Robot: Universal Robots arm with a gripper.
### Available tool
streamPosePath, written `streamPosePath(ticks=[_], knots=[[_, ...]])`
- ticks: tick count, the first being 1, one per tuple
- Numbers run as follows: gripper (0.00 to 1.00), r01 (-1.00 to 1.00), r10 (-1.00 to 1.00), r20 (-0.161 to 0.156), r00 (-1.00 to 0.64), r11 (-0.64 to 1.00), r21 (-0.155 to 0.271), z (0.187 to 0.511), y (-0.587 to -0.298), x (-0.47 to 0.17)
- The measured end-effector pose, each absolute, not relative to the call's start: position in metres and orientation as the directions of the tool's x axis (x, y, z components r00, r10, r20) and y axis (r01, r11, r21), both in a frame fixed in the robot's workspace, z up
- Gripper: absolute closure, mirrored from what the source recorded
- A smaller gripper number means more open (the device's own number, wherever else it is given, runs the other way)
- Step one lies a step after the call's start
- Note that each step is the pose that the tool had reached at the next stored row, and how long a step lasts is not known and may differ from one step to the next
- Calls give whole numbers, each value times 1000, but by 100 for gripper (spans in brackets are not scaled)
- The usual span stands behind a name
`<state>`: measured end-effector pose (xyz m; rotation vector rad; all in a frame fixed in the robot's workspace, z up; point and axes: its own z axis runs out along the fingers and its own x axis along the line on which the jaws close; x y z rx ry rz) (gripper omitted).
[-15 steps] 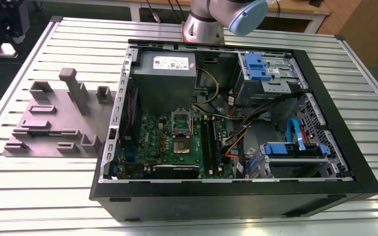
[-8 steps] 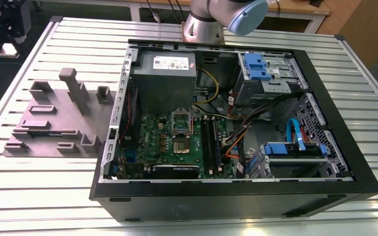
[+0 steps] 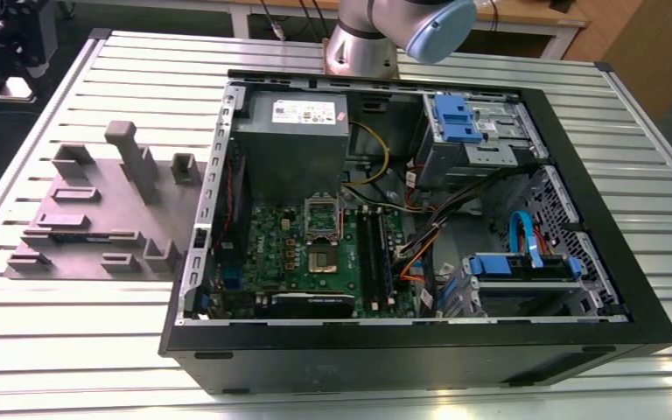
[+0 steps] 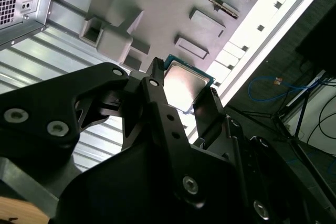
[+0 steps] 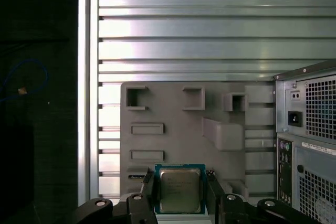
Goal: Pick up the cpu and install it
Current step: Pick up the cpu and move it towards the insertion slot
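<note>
Cpu (image 5: 179, 191): hanging above the grey tray (image 5: 173, 103), claw (image 5: 179, 182) clamping its edges; pickup apparently done, motherboard (image 3: 276, 254) awaiting it.

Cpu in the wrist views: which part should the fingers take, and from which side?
Its two opposite side edges, coming square onto the flat metal top. The cpu is thin and square, so only the edges offer purchase; the gripper has one finger against each now.
</note>
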<state>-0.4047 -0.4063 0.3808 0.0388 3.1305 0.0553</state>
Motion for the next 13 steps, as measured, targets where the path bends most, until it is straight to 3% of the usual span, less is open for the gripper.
streamPosePath(ticks=[13], knots=[[53, 25, 25, -10, -1000, 999, 35, 381, -406, -402]])
